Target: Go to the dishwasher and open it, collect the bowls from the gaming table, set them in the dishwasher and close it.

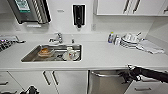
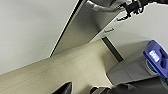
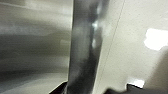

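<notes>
At the dishwasher handle, ready to pull the door open.

The dishwasher (image 1: 106, 83) sits under the front edge of the worktop (image 1: 100, 58), right of the sink (image 1: 53, 53), its bar handle (image 1: 106, 74) running across its top just below that edge. My right gripper (image 1: 127, 75) is at the handle's right end; close up the bar (image 3: 83, 47) looms large and blurred, so I cannot tell how wide my fingers stand or whether they touch it. I judge a good pull needs a square hold, then a draw straight outward and down along the door's arc, keeping my wrist clear of the worktop edge.
</notes>
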### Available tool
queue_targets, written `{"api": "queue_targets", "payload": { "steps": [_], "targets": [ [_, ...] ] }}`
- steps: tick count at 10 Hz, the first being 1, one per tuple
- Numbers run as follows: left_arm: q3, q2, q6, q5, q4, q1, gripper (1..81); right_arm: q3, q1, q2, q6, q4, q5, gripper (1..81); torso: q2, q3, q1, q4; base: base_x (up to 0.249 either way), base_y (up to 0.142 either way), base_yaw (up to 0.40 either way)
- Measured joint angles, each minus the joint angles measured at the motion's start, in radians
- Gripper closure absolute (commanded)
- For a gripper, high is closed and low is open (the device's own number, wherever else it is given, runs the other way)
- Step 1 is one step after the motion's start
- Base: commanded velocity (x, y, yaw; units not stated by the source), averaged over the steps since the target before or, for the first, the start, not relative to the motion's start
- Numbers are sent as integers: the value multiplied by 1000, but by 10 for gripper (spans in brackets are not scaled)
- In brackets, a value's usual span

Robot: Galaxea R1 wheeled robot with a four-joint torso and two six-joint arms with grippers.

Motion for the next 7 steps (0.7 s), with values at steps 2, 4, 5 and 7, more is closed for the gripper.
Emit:
{"api": "queue_targets", "payload": {
  "steps": [2, 4, 5, 7],
  "targets": [
    [0, 0, 0, 0, 0, 0, 10, -4, -3, -1, 0, 0, 1, 10, 0, 0, 0, 0, 0, 0, 0],
    [-11, 0, 0, 0, 0, 0, 10, 4, -6, -10, 0, 1, 1, 10, 0, 0, 0, 0, 0, 0, 0],
    [-13, 1, 0, -1, 0, 0, 10, 10, -7, -16, 0, 1, -1, 10, 0, 0, 0, 0, 0, 0, 0],
    [-13, 1, 0, -2, 0, 0, 10, 29, -21, -33, 2, 6, 17, 10, 0, 0, 1, 0, 0, 0, 0]
  ]
}}
